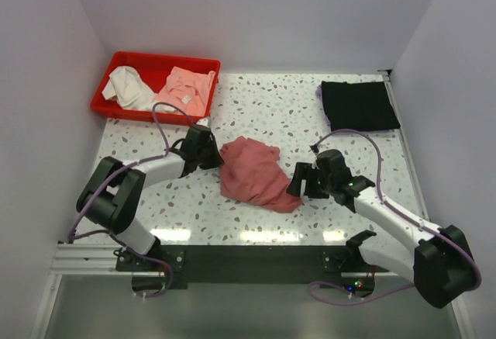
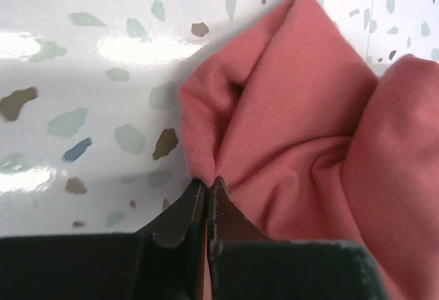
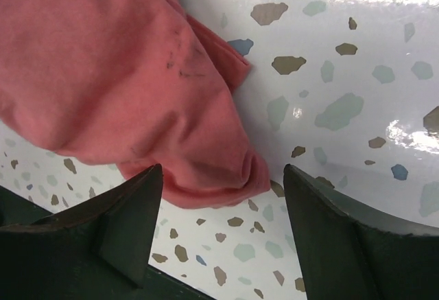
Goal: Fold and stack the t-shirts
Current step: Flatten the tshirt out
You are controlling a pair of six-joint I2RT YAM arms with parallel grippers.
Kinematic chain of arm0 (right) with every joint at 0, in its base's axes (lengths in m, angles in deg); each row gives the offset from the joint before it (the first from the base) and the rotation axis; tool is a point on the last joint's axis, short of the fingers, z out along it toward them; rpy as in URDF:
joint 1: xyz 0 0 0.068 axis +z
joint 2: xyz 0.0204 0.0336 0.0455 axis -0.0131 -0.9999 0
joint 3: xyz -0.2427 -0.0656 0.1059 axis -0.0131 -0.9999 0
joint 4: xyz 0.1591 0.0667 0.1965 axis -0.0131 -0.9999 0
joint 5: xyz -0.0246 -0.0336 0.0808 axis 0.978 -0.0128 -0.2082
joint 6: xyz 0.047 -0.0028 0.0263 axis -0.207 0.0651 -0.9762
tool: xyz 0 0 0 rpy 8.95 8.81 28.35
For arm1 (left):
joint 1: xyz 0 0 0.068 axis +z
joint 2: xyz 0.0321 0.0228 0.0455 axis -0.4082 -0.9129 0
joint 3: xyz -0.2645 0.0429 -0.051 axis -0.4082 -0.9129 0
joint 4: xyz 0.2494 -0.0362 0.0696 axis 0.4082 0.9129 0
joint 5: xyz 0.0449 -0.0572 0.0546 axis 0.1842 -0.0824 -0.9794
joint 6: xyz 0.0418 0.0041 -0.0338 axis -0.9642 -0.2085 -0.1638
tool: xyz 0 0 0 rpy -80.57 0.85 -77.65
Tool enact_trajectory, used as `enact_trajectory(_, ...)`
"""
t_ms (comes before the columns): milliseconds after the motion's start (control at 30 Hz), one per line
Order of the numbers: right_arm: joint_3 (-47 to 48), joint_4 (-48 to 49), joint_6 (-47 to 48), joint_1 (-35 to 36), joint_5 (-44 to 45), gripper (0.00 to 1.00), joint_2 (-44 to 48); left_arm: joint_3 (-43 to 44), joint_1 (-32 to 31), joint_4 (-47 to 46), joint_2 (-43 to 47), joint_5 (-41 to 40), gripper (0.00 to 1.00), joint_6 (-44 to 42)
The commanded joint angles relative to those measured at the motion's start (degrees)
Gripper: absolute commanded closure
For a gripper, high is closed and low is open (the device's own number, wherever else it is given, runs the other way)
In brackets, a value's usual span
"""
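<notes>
White walls box in a shiny speckled terrazzo tabletop (image 1: 263,114). From the top camera, the crumpled dusty rose-red cloth t-shirt (image 1: 252,174) sits in a heap mid-table between the two arms. The left tool (image 1: 219,155) is right at its left edge and the right tool (image 1: 298,180) is at its lower right corner. A black cloth t-shirt (image 1: 358,105) lies flat as a neat rectangle in the far right corner, well apart. A red plastic bin (image 1: 105,91) at far left holds a white cloth (image 1: 128,87) and a pale pink garment (image 1: 186,87).

Left wrist cam: the left tool (image 2: 207,183) is clamped tight on a stitched hem of the rose-red shirt (image 2: 295,121), and the fabric bunches into folds just past the tips.

Right wrist cam: the right tool (image 3: 221,173) is spread wide, gripping nothing, with one finger on each side of a rounded fold of the rose-red shirt (image 3: 116,66). Can't tell if either finger touches it.
</notes>
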Motion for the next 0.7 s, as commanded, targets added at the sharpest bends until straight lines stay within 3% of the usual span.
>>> enact_trajectory(0,2.2,4.4,1.1,0.1,-2.2,0.26,-4.3,-2.1,-0.1,2.7,9.0,-6.8,1.00,-1.6)
enact_trajectory(300,2.7,10.9,1.4,3.5,-7.3,0.39,-13.3,-10.1,-0.1,7.4,20.7,-8.9,1.00,-0.7)
enact_trajectory(400,3.0,12.4,1.3,4.4,-6.5,0.48,-14.5,-10.9,-0.1,8.2,23.1,-9.3,1.00,-0.2)
enact_trajectory(500,3.3,13.1,1.4,4.8,-5.4,0.65,-15.2,-10.9,-0.1,8.9,24.7,-9.3,1.00,-0.2)
enact_trajectory(533,3.7,13.2,1.6,4.9,-5.5,0.82,-15.2,-10.9,-0.1,9.2,25.0,-9.3,1.00,-0.2)
enact_trajectory(600,4.6,12.4,2.8,5.0,-5.8,1.00,-15.1,-10.4,-0.1,10.0,26.3,-9.2,1.00,-0.2)
enact_trajectory(667,6.8,9.8,3.7,5.1,-3.8,1.00,-13.6,-9.6,-0.1,11.1,28.5,-9.3,1.00,-0.8)
